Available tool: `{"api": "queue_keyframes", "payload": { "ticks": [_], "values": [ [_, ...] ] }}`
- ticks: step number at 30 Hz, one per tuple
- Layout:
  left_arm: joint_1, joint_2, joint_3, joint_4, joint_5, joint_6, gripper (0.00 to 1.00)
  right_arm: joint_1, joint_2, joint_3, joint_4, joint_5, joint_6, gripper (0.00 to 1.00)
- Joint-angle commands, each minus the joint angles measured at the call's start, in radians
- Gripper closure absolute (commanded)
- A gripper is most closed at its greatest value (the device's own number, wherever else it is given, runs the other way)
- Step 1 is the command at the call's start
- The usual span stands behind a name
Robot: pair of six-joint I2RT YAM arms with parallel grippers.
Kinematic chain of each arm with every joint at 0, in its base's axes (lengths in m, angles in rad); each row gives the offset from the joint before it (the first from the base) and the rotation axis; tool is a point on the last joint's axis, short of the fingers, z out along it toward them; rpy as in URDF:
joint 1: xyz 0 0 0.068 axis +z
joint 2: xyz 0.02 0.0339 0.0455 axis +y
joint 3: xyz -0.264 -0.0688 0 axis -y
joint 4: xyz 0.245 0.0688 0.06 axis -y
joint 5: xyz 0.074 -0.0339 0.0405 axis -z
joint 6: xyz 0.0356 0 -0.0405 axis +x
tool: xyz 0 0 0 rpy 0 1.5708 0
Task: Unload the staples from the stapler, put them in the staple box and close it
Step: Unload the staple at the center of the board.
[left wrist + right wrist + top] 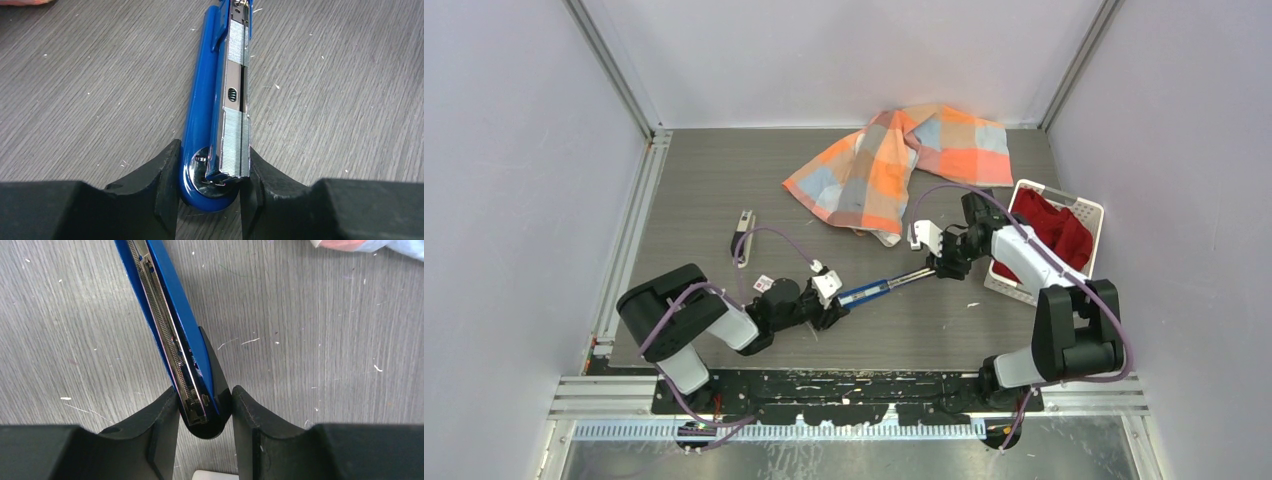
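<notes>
One stapler (876, 289) is lying opened out just below the middle of the top view, its long axis running from lower left up to the right, one end pointing at each arm. The left pincer (212, 152) is gripping its rounded blue end, and the right pincer (204, 392) is holding the opposite tip, jaws narrow. Two strips of staples (236, 145) are sitting in the silver channel. One checked cloth (904, 165) is lying at the upper middle of the bench (704, 200).
</notes>
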Motion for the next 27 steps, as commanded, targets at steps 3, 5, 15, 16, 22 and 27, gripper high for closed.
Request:
{"api": "queue_keyframes", "payload": {
  "ticks": [3, 5, 15, 16, 22, 27],
  "values": [
    [0.038, 0.056, 0.023, -0.028, 0.045, -0.117, 0.89, -0.002, 0.071, 0.005, 0.016, 0.026, 0.044, 0.99],
    [0.050, 0.060, 0.030, -0.024, 0.068, -0.141, 0.80, -0.002, 0.097, 0.012, 0.013, 0.024, 0.050, 0.99],
    [0.061, -0.004, 0.019, -0.009, 0.077, -0.217, 0.41, -0.004, 0.119, 0.021, -0.009, -0.002, 0.040, 0.99],
    [0.061, -0.020, 0.014, -0.008, 0.072, -0.222, 0.39, -0.005, 0.119, 0.021, -0.012, -0.002, 0.037, 0.99],
    [0.060, -0.206, -0.026, -0.095, 0.009, -0.252, 0.30, -0.020, 0.109, 0.026, -0.031, -0.011, 0.023, 0.99],
    [0.061, -0.451, -0.018, -0.343, -0.053, -0.252, 0.28, -0.028, 0.098, 0.031, -0.046, -0.022, 0.013, 0.99]
  ]
}}
